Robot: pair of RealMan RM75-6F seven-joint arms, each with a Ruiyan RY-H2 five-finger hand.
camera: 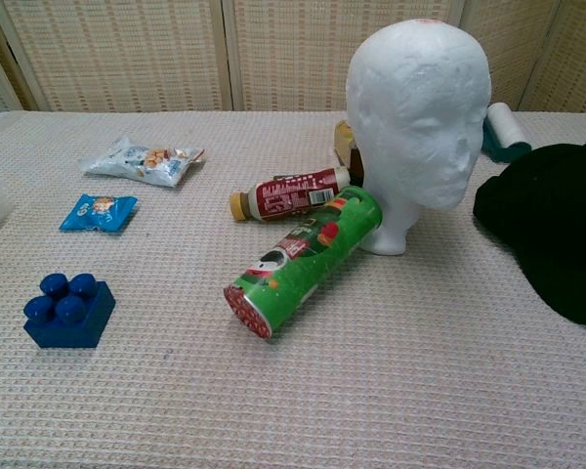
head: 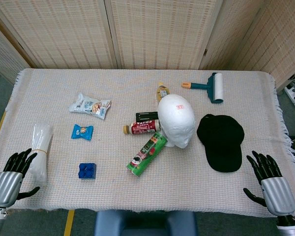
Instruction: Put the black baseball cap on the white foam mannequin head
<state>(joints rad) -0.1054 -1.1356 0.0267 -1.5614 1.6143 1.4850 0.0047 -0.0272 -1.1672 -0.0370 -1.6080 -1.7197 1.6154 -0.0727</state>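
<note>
The white foam mannequin head point(head: 176, 120) point(camera: 420, 117) stands upright near the table's middle, bare. The black baseball cap point(head: 220, 141) point(camera: 554, 225) lies flat on the cloth just to its right, brim toward the front edge. My right hand point(head: 267, 176) hovers at the front right corner, a short way in front of and right of the cap, fingers spread, holding nothing. My left hand point(head: 12, 174) hovers at the front left corner with fingers apart, empty. Neither hand shows in the chest view.
A green chip can point(head: 146, 154) point(camera: 304, 261) lies against the mannequin's base, with a red bottle point(head: 140, 128) point(camera: 290, 192) behind it. A lint roller point(head: 209, 87), snack bags point(head: 90, 105), a blue packet point(head: 82, 132), a blue block point(head: 86, 170) and a plastic sleeve point(head: 40, 151) lie around.
</note>
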